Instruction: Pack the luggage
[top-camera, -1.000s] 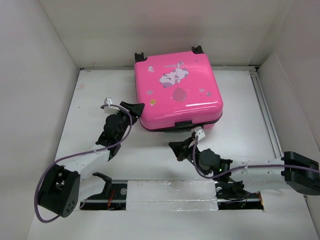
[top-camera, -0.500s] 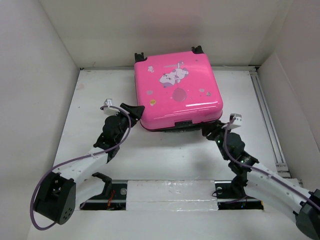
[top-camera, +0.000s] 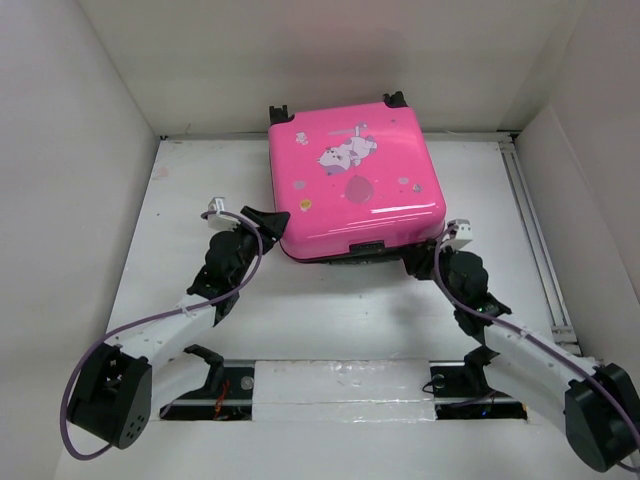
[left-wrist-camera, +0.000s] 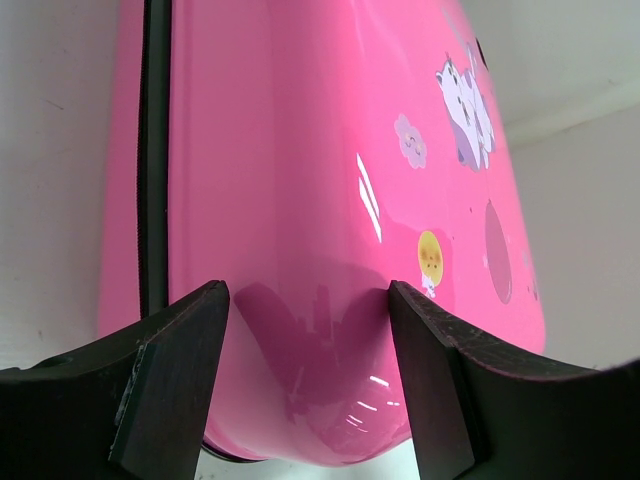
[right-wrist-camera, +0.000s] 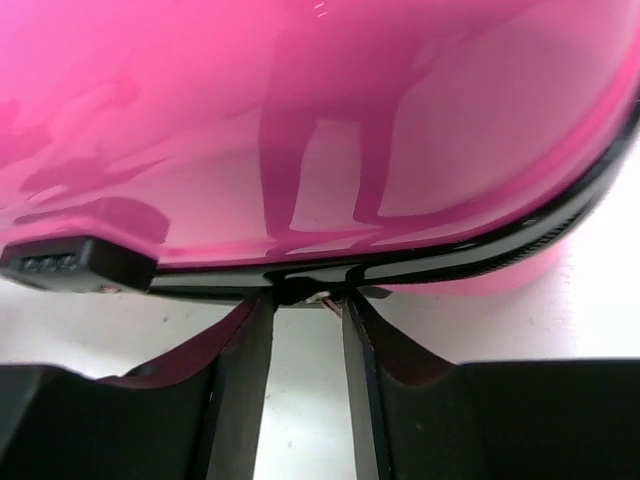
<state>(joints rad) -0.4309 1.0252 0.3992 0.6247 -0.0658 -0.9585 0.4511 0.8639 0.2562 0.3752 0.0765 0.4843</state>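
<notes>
The hot-pink luggage (top-camera: 350, 180) lies flat and shut at the back of the white table, cartoon animal and balloon on its lid. My left gripper (top-camera: 272, 218) is open at its near-left corner; in the left wrist view (left-wrist-camera: 308, 295) the two jaws stand either side of the rounded pink shell (left-wrist-camera: 300, 180), close to it. My right gripper (top-camera: 418, 258) is at the near-right front edge. In the right wrist view (right-wrist-camera: 305, 300) its jaws stand narrowly apart, tips up against the black zipper trim (right-wrist-camera: 450, 262) under the pink lid (right-wrist-camera: 300, 120).
A black block (right-wrist-camera: 70, 262) sits on the luggage's front edge (top-camera: 363, 248). Two black wheels (top-camera: 395, 99) point at the back wall. A metal rail (top-camera: 530, 230) runs along the right side. White walls close in the table. A taped strip (top-camera: 340, 385) lies between the arm bases.
My right arm has swung from the table's middle to the right and forward, bringing its gripper up to the luggage's near-right edge. The left arm and the luggage have hardly moved.
</notes>
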